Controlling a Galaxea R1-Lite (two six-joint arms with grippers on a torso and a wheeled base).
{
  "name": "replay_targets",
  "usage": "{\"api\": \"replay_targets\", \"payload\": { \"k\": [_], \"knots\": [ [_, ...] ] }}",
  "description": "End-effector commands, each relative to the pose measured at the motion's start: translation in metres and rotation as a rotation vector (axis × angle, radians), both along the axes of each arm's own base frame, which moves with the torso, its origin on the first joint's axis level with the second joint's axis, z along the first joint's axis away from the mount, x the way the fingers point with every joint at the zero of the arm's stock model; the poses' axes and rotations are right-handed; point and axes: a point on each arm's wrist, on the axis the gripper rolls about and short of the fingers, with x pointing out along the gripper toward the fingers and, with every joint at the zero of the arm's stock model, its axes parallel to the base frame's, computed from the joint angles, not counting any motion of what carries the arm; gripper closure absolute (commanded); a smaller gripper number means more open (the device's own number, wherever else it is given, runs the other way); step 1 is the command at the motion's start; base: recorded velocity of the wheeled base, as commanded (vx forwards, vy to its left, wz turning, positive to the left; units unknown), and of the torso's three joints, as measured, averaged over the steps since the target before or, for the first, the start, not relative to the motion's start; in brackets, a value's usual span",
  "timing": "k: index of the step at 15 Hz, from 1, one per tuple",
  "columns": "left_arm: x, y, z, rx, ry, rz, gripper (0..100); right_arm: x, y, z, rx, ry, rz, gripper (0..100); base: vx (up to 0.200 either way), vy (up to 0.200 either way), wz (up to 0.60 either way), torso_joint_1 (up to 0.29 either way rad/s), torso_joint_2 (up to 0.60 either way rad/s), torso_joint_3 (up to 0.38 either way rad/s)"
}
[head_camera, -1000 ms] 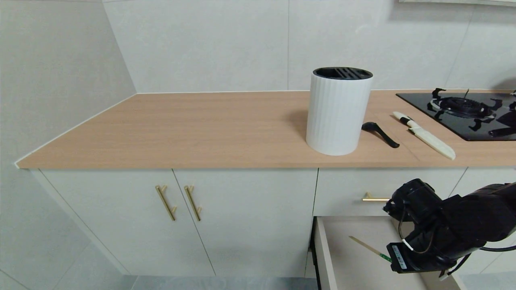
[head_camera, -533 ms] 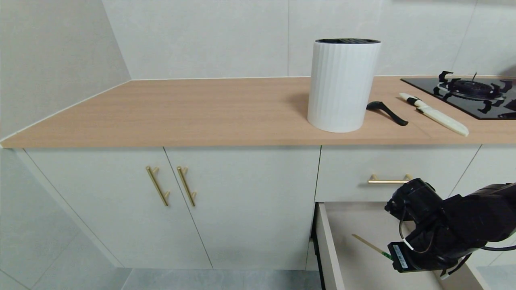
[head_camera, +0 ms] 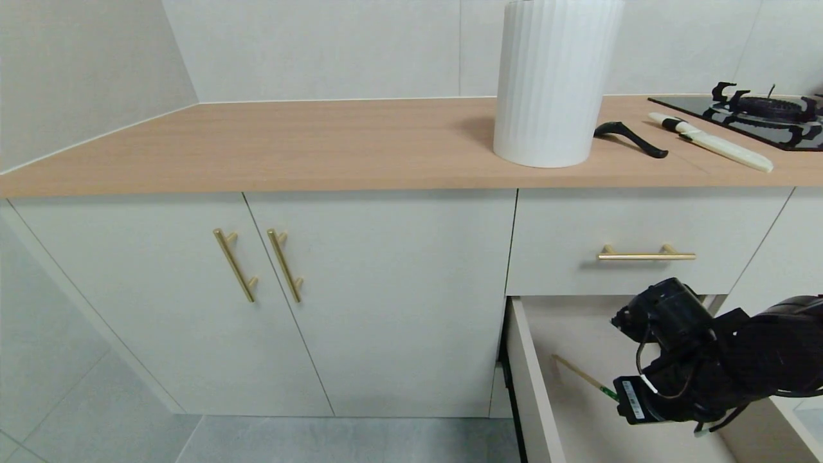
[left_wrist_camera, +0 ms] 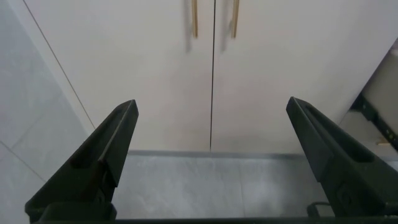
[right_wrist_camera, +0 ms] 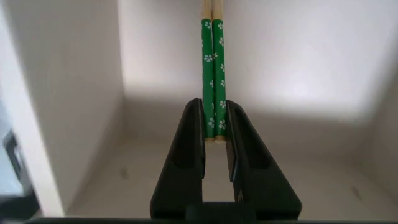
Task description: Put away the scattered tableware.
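My right gripper (right_wrist_camera: 214, 121) is shut on a pair of chopsticks (right_wrist_camera: 213, 59) with green flowered ends, pointing into the open drawer (right_wrist_camera: 292, 74). In the head view the right gripper (head_camera: 618, 397) hangs inside the open drawer (head_camera: 526, 366) at the lower right, and the chopsticks (head_camera: 578, 377) slant toward the drawer floor. On the wooden counter (head_camera: 321, 141) lie a black spoon (head_camera: 631, 136) and a white knife (head_camera: 710, 141) beside a tall white ribbed holder (head_camera: 557, 83). My left gripper (left_wrist_camera: 211, 106) is open and holds nothing, low in front of the cabinet doors (left_wrist_camera: 261, 74).
A gas hob (head_camera: 765, 109) sits at the counter's far right. A shut drawer with a gold handle (head_camera: 646, 256) is above the open one. Two cabinet doors with gold handles (head_camera: 257, 265) stand to the left. Grey tiled floor (left_wrist_camera: 205, 186) lies below.
The head camera has sunk, so the counter and cabinets ride higher in the picture. My right gripper still holds the chopsticks in the open drawer, at about the same depth.
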Motion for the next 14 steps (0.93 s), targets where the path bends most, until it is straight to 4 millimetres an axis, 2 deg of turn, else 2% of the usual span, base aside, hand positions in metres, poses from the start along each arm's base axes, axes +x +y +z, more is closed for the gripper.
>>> {"api": "replay_targets", "payload": {
  "k": [1, 4, 5, 8, 14],
  "knots": [
    [0.000, 0.000, 0.000, 0.000, -0.001, 0.002, 0, -0.002, -0.001, 0.001, 0.019, -0.053, -0.001, 100, 0.000, 0.000, 0.00, -0.032, 0.09, 0.041],
    [0.000, 0.000, 0.000, 0.000, 0.001, 0.002, 0, 0.000, -0.001, -0.007, 0.025, -0.171, -0.018, 100, 0.000, 0.000, 0.00, -0.006, 0.02, 0.012],
    [0.000, 0.000, 0.000, 0.000, 0.001, 0.002, 0, 0.004, 0.000, -0.017, 0.022, -0.192, -0.025, 100, 0.000, 0.000, 0.00, 0.000, 0.00, 0.000],
    [0.000, 0.000, 0.000, 0.000, 0.001, 0.002, 0, 0.012, 0.005, -0.048, -0.015, -0.098, -0.018, 100, 0.000, 0.000, 0.00, 0.000, 0.00, 0.000],
    [0.000, 0.000, 0.000, 0.000, 0.001, 0.002, 0, 0.025, 0.012, -0.102, -0.027, -0.034, -0.049, 100, 0.000, 0.000, 0.00, 0.000, 0.00, 0.000]
  ]
}}
